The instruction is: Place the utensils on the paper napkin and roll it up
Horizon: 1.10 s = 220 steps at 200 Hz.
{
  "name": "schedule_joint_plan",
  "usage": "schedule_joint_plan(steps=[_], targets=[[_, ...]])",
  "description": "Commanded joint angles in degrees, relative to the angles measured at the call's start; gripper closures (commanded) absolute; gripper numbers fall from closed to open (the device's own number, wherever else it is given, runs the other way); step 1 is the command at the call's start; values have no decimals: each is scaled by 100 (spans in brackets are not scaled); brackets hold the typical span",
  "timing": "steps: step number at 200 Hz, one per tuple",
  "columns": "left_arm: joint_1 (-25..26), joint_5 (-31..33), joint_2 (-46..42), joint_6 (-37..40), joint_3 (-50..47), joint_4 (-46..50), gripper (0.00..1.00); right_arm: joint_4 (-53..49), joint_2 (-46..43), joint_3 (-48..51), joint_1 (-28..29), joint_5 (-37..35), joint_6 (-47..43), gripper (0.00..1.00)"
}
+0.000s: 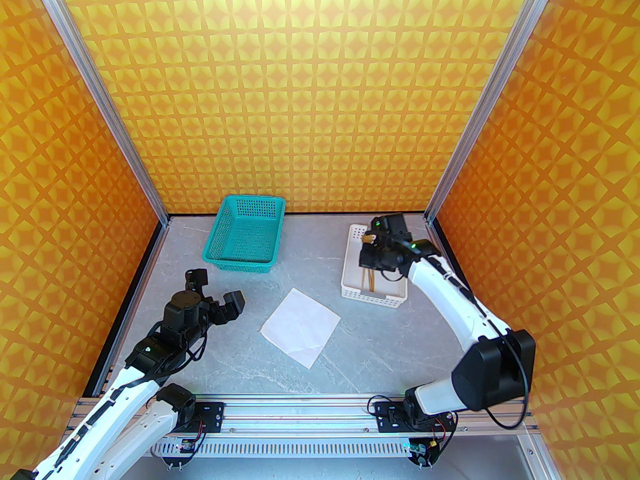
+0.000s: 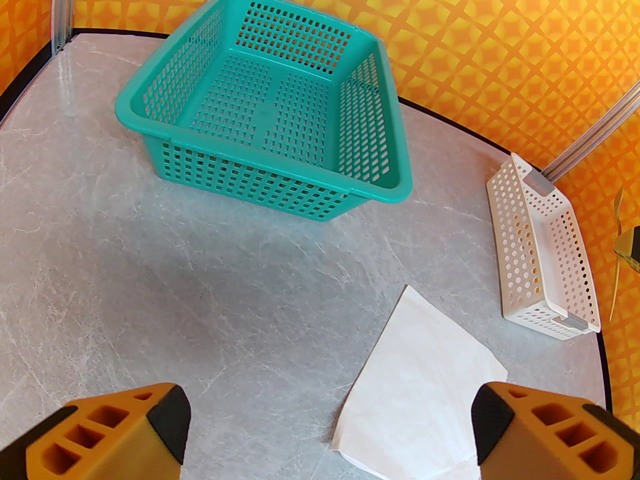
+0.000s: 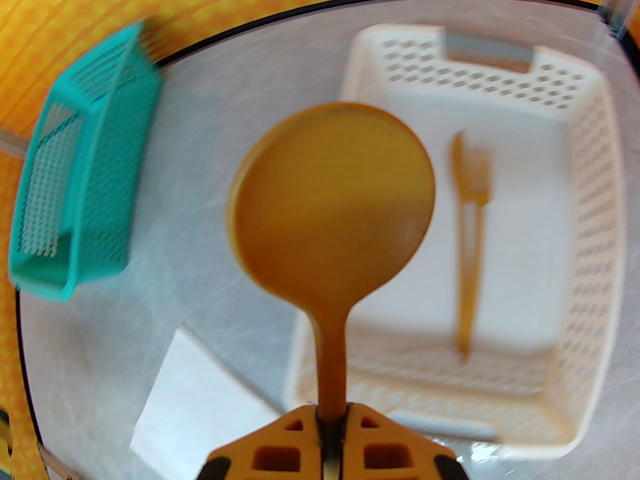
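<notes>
Pinching thin-handled spoon (image 3: pixel 330 208) | right tool (image 3: pixel 330 413) | bowl round, smooth, tan

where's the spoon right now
Right wrist view: the spoon, handle clamped in the right gripper, hangs over the left edge of the white basket.

The top camera sits high behind the arm bases (image 1: pixel 400 413), looking down and forward over the whole table (image 1: pixel 240 368) to the back wall (image 1: pixel 320 93). The left wrist camera rides low over the table's near left, facing forward and rightward between its own fingers (image 2: pixel 110 433) toward the teal basket (image 2: pixel 260 113), napkin (image 2: pixel 425 393) and white basket (image 2: pixel 542 248). The right wrist camera hangs close above the white basket, aimed steeply down along the spoon (image 3: pixel 330 203); all three views share both baskets and the napkin.
</notes>
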State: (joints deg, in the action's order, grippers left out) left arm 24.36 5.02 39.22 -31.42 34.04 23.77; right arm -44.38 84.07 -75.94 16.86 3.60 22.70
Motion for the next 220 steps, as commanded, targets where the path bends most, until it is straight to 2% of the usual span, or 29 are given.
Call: schedule_joint_plan(steps=[1, 69, 129, 179, 220], targets=[[-47, -106, -98, 26, -95, 22, 2, -93, -140, 151, 309, 0, 371, 91], [-46, -116, -129, -11, -126, 14, 2, 65, -22, 591, 1688, -407, 1060, 91], [-52, -116, -99, 4, -117, 14, 2, 387, 948, 505, 2773, -439, 1596, 91], [-46, -116, -169, 10, -148, 68, 2, 571, 1742, 324, 3077, -364, 1720, 91], [-46, -117, -167, -5, -152, 66, 2, 666, 2015, 320, 3103, -489, 1720, 91]])
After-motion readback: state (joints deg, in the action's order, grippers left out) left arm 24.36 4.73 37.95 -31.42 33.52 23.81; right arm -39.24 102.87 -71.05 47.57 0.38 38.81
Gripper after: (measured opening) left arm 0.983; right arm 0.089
